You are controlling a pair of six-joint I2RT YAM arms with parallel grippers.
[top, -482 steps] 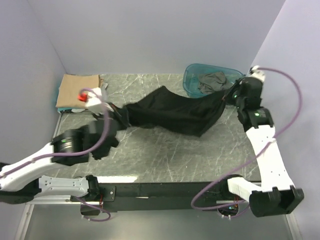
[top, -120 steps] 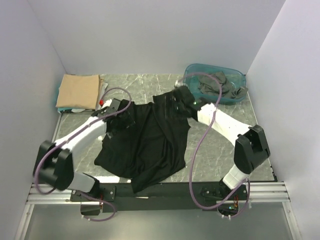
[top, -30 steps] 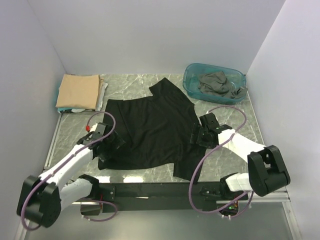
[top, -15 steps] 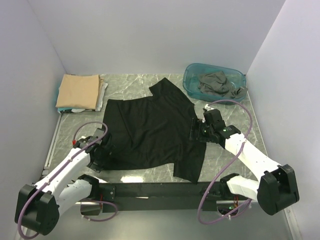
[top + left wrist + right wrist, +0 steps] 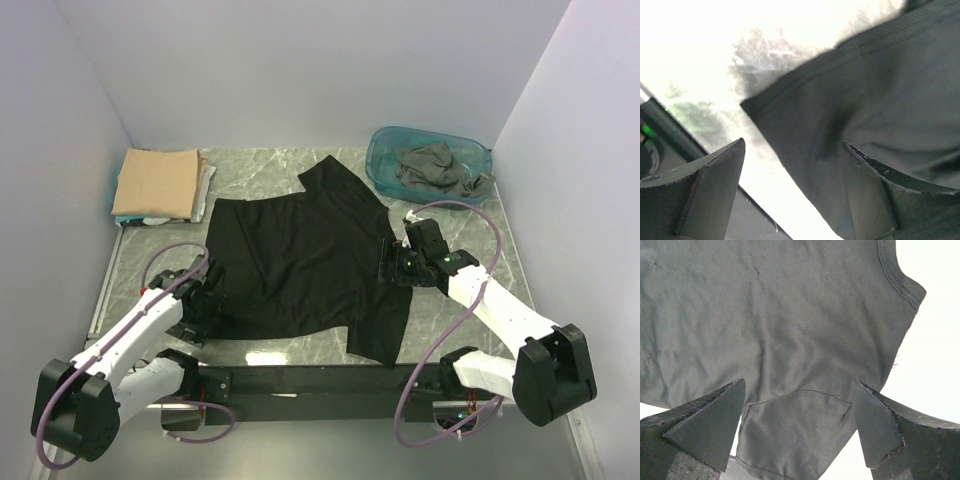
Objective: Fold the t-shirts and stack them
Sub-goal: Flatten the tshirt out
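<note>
A black t-shirt (image 5: pixel 300 250) lies spread flat in the middle of the table, one sleeve pointing to the back. My left gripper (image 5: pixel 207 303) is low at its near left corner. In the left wrist view the jaws (image 5: pixel 794 145) stand open, with that hemmed corner (image 5: pixel 805 120) between them. My right gripper (image 5: pixel 390 265) hovers open over the shirt's right side, above a sleeve (image 5: pixel 795 435) seen between its fingers (image 5: pixel 799 382). A tan t-shirt (image 5: pixel 155 182) lies folded at the back left. A dark grey t-shirt (image 5: pixel 432 165) lies crumpled in the tub.
The translucent teal tub (image 5: pixel 385 155) stands at the back right. Pale cloth (image 5: pixel 206 188) peeks out beside the tan stack. Walls close in the left, back and right. The black rail (image 5: pixel 300 380) with the arm bases runs along the near edge.
My left gripper has slid back toward the near edge, onto the shirt's near left corner, and its jaws have opened wide. The right arm's elbow has swung out to the right.
</note>
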